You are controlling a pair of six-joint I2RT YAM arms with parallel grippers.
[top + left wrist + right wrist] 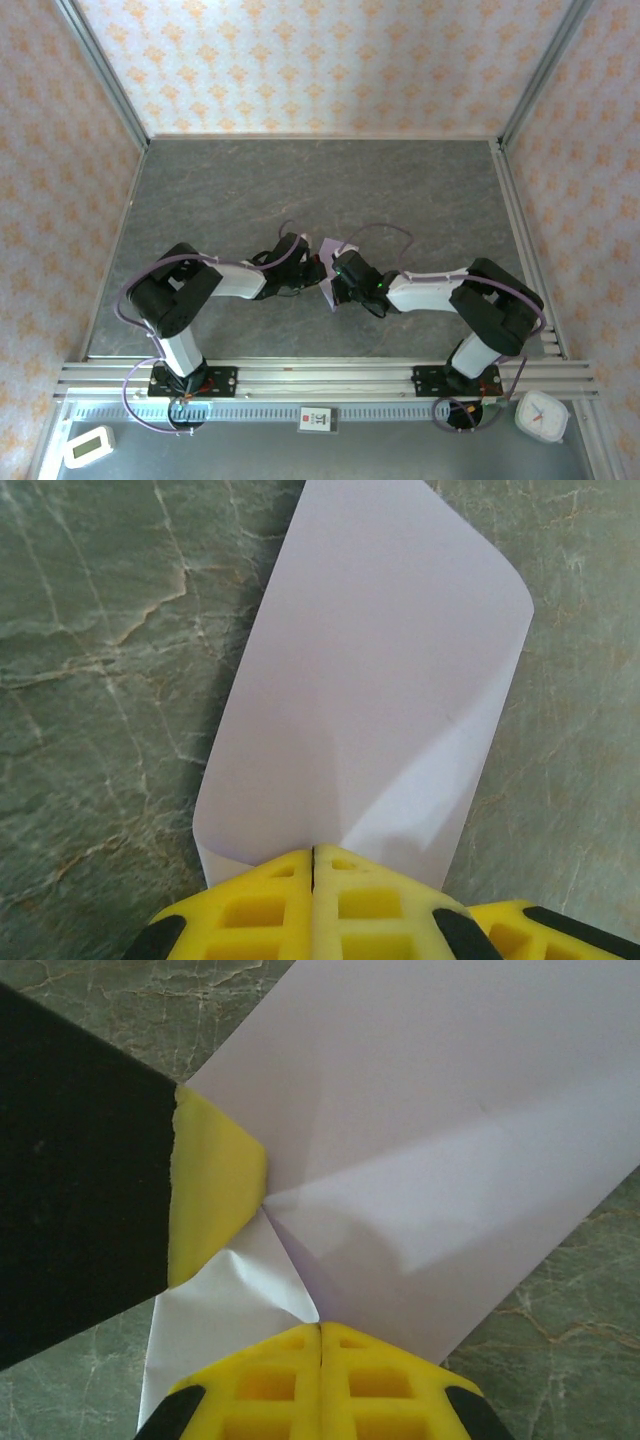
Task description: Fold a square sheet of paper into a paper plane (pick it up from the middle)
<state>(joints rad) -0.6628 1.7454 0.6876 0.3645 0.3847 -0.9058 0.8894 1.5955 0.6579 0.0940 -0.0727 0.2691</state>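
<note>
Currently both arms meet over the middle of the grey marbled bench (300, 190), wrists facing each other. The left pincer (314, 852) is pressed together, pinching the square sheet of paper (380, 680) at its near edge; the sheet bows away from the grip. The right pincer (320, 1328) is likewise pressed together on the same sheet, close beside the left one's yellow fingertip (215, 1195), with creases radiating from there. Top view: sheet held between the two pincers, roughly flat. Contact with bench: cannot tell.

Nothing legible on the rig.
A small white tag (317, 420) on the front rail (400, 410) bears print too small to read.
</note>
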